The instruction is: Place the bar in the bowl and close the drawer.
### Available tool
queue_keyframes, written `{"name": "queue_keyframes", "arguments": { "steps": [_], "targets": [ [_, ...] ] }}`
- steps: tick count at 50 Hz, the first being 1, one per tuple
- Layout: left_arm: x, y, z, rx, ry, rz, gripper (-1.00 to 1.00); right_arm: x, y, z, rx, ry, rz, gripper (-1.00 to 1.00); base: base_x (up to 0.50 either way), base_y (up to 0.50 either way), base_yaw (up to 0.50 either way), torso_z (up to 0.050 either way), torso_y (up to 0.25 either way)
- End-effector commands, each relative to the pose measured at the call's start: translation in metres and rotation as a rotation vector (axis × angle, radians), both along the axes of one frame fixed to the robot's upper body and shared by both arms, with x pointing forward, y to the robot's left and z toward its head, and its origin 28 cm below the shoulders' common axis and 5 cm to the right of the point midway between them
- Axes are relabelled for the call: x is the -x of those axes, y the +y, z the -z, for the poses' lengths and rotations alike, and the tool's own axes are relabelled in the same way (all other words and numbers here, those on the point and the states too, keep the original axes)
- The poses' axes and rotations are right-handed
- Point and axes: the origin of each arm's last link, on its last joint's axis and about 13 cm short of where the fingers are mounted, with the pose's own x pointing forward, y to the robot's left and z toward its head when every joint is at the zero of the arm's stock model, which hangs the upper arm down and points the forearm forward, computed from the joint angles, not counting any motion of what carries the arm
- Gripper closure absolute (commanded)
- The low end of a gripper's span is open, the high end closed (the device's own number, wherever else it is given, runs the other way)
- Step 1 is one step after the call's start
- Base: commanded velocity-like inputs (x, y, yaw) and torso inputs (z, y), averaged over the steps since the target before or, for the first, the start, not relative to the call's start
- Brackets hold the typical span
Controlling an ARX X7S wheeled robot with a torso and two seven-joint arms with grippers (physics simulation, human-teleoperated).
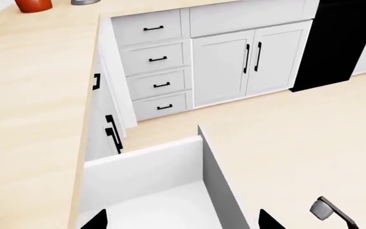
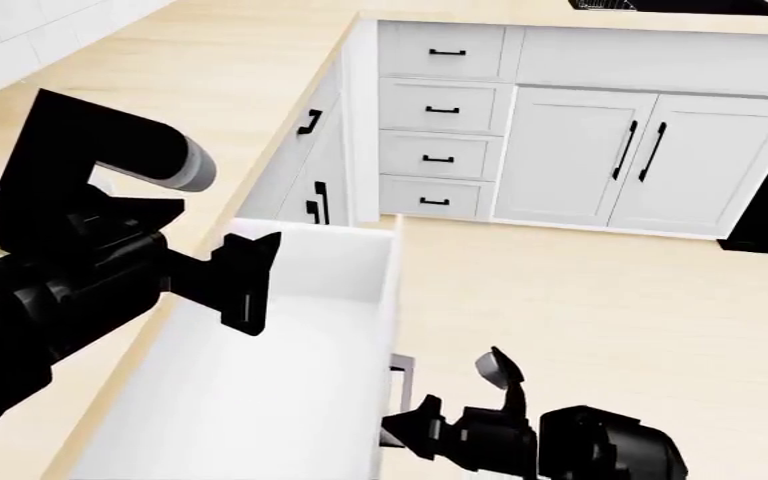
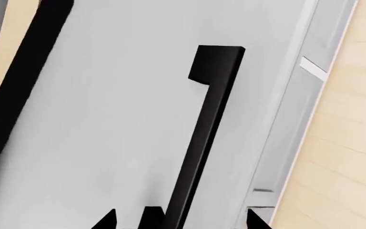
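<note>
Your drawer (image 2: 277, 380) stands pulled out — left gripper (image 2: 244, 285) above it, jaws apart; right gripper (image 3: 179, 219) faces its handle (image 3: 205, 133), jaws apart.

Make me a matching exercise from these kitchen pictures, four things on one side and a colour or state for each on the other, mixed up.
Things:
1. drawer
2. drawer handle
3. jar
4. countertop

Colour or state:
A. red
B. pulled open, white inside
C. light wood
D. black, squared bar

Pairs: 1-B, 2-D, 3-A, 4-C
</note>
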Motion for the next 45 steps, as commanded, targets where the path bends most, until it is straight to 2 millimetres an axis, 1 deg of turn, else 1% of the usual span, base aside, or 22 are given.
{"name": "queue_keyframes", "arguments": {
  "steps": [1, 16, 32, 45],
  "targets": [
    [-0.001, 0.0, 0.001, -0.003, 0.002, -0.001, -1.0, -0.017, 0.024, -0.016, -0.066, -0.004, -0.034, -1.0, 0.0, 0.0, 0.0, 0.0, 0.0],
    [-0.003, 0.0, 0.001, -0.008, 0.004, -0.005, -1.0, -0.026, 0.048, -0.014, -0.098, 0.038, -0.077, -1.0, 0.0, 0.0, 0.0, 0.0, 0.001],
    [-0.004, 0.001, 0.002, -0.008, 0.006, -0.005, -1.0, -0.035, 0.081, -0.026, -0.061, 0.069, -0.145, -1.0, 0.0, 0.0, 0.0, 0.0, 0.001],
    [-0.005, 0.003, 0.002, -0.005, 0.009, -0.009, -1.0, -0.036, 0.107, -0.036, -0.098, 0.055, -0.182, -1.0, 0.0, 0.0, 0.0, 0.0, 0.001]
  ]
}}
